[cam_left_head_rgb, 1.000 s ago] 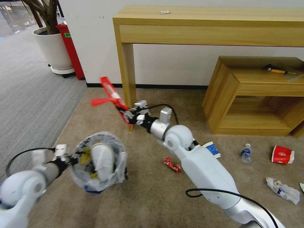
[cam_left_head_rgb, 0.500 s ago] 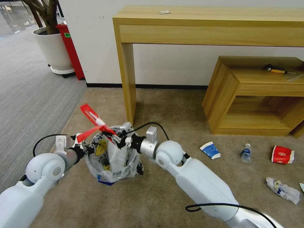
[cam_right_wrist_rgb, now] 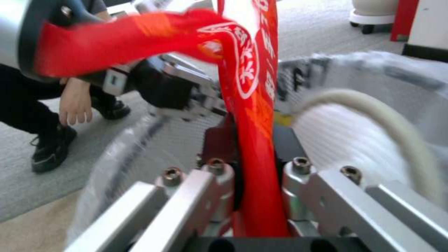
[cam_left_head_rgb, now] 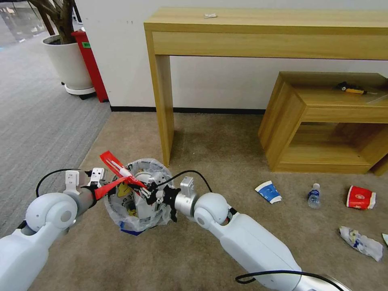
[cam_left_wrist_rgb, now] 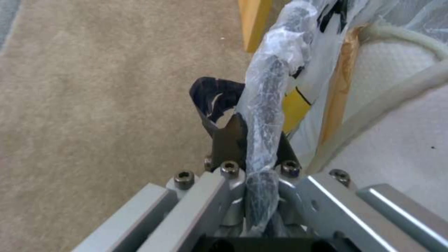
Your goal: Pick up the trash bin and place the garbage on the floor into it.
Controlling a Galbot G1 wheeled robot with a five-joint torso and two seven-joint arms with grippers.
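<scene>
Right now I have the left gripper (cam_left_head_rgb: pixel 98 182) clamped on the bagged rim of the trash bin (cam_left_head_rgb: pixel 137 194), which hangs clear of the floor (cam_left_head_rgb: pixel 210 133) with a white slipper (cam_left_head_rgb: pixel 142 201) already inside. From the left wrist camera, the jaws pinch the rolled plastic of the rim (cam_left_wrist_rgb: pixel 267 115) between them. The right gripper (cam_left_head_rgb: pixel 150 190) sits over the bin's mouth, starting to open on a long red wrapper (cam_left_head_rgb: pixel 117 171); most of that wrapper sticks up and out past the rim toward my left arm. To do this drop well, I judge I should tip the wrapper's free end down inside the liner before letting go, otherwise it may drape over the edge or slide off outside. Holding the bin steady and level matters too, since the grip is only on the thin rim. Well apart to the right on the beige carpet lie a blue-white paper cup (cam_left_head_rgb: pixel 268 191), 1 small clear bottle (cam_left_head_rgb: pixel 313 195), a red-white carton (cam_left_head_rgb: pixel 361 197) and a crumpled wrapper (cam_left_head_rgb: pixel 361 241). Behind stand a wooden console table (cam_left_head_rgb: pixel 262 28) and a low wooden shelf (cam_left_head_rgb: pixel 331 121).
</scene>
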